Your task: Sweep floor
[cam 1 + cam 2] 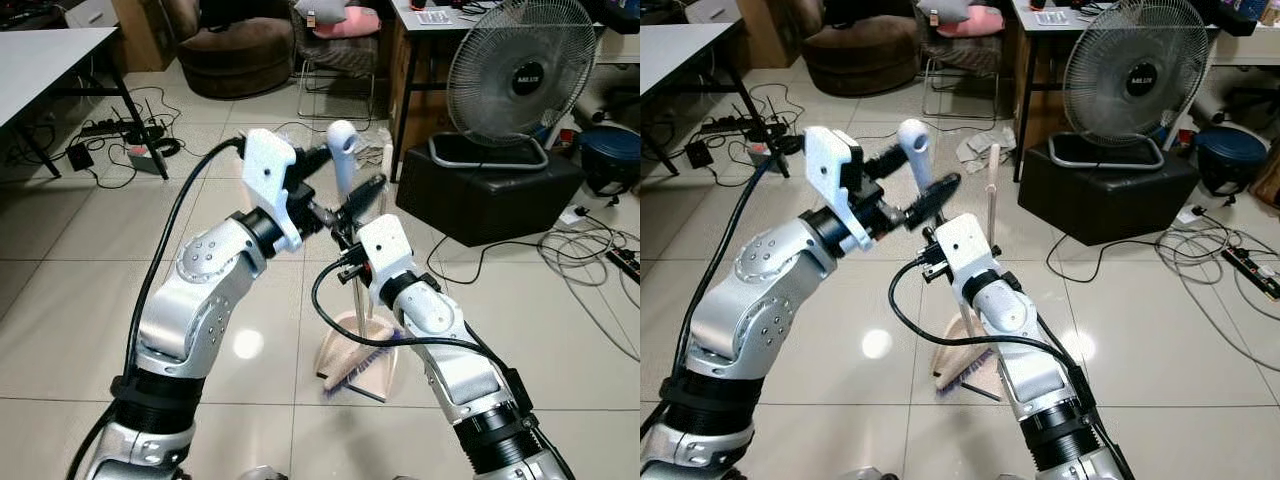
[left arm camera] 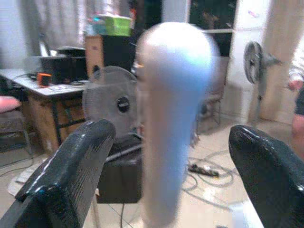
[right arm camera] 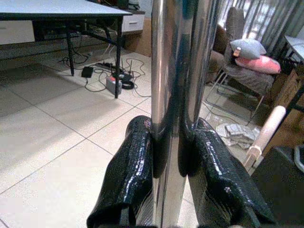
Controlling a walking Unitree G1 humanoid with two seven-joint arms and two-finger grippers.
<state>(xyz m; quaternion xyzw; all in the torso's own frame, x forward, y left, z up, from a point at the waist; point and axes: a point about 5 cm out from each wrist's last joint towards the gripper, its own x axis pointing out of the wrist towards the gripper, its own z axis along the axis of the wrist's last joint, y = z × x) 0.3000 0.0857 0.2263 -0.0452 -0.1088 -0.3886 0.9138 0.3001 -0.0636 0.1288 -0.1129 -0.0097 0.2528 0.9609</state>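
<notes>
i see the broom (image 1: 352, 370) standing almost straight up on the floor tiles (image 1: 80, 280) in front of me, brush end down by the pink dustpan (image 1: 362, 352), long pole running up and down with its pale handle top (image 1: 342, 150) highest. my right gripper (image 3: 173, 156) is squeezed shut on the shiny pole (image 3: 178, 71). my left gripper (image 2: 166, 156) is wide open with the handle top between its fingers, not touching, so i think it closes there next.
</notes>
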